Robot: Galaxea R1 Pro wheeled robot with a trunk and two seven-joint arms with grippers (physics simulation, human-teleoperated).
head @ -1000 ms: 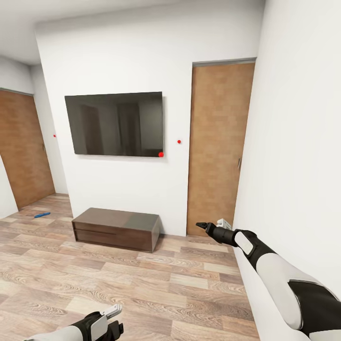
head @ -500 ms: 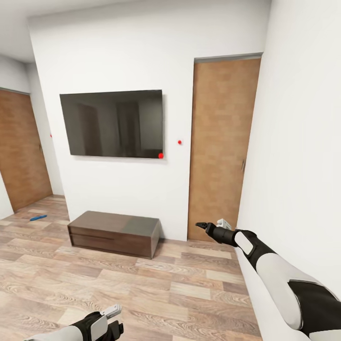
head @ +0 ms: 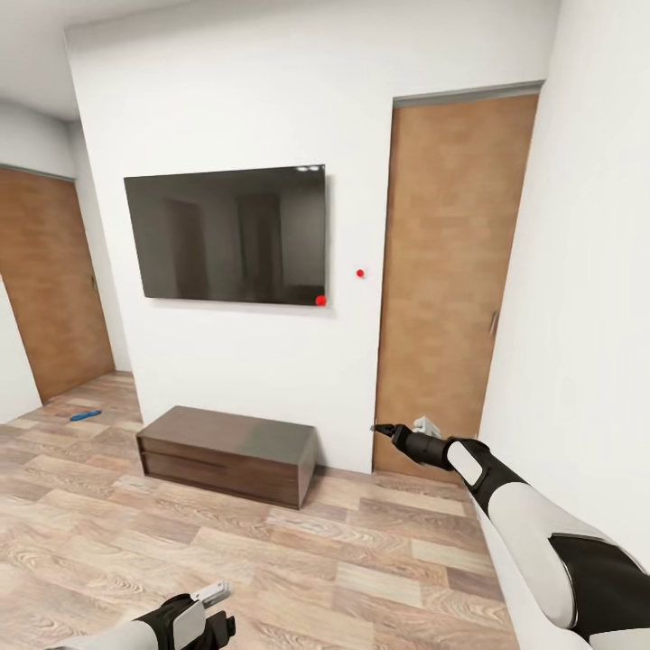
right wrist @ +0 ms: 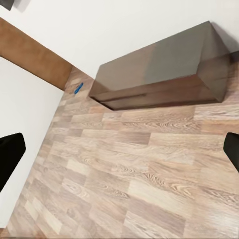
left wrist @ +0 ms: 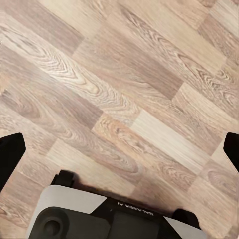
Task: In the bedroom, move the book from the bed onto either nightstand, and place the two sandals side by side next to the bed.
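Observation:
One bright blue sandal (head: 86,415) lies flat on the wood floor far to the left, near the brown door; the right wrist view shows the same sandal (right wrist: 78,88) beyond the bench's end. The other sandal, the book and the bed are out of view. My right gripper (head: 384,430) is held out at mid height in front of the right-hand door, open and holding nothing, its fingertips (right wrist: 10,154) wide apart. Low over bare floor, my left gripper (head: 217,618) is open too, fingertips (left wrist: 10,152) spread with nothing between them.
A low dark wood bench (head: 230,451) stands against the white wall under a wall-mounted TV (head: 230,235). A closed brown door (head: 451,280) is right of it, another door (head: 50,289) at far left. A white wall (head: 596,316) runs close along my right arm.
The whole picture has shifted: the camera has moved, so the TV, bench and right door sit further right and look a little larger. Both arms hold the same pose.

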